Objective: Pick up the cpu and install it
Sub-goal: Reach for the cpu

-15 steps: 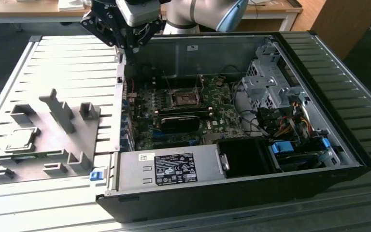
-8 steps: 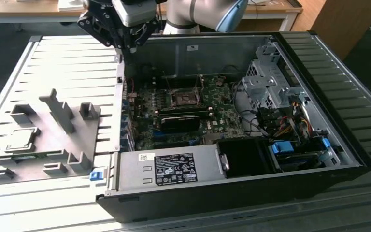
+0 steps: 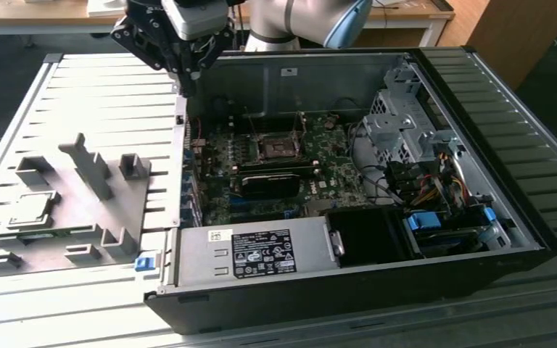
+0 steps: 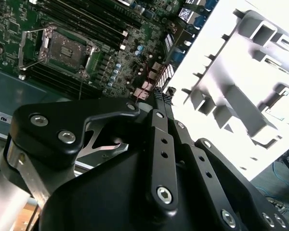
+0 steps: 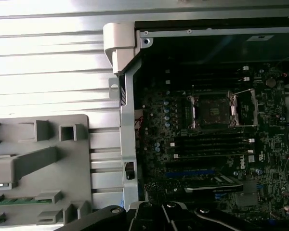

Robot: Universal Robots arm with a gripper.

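one arm, one job, and from where i'm standing nothing's been picked up yet. biggest thing is the slatted metal table (image 3: 85,87), with the open pc case (image 3: 356,290) lying on its side on it so the board faces up, which i guess is the whole point: the arm can come straight down on it.

on the exterior view's left, just beside the case, sits the grey fixture (image 3: 70,225), full of little blocks and pockets that look made to keep parts from sliding. inside the case is the motherboard (image 3: 336,181).

the gripper (image 3: 188,76) hangs high over the far corner of the case wall, between fixture and board. in the second wrist view its fingertips (image 4: 160,95) look pinched together with nothing between them, so it's empty.

the socket (image 5: 214,109) sits mid-board, dark and square, and its metal frame looks swung open, ready to take a chip.

the cpu (image 3: 32,209) lies flat in a pocket near the fixture's outer edge, shiny top up, well apart from the gripper.
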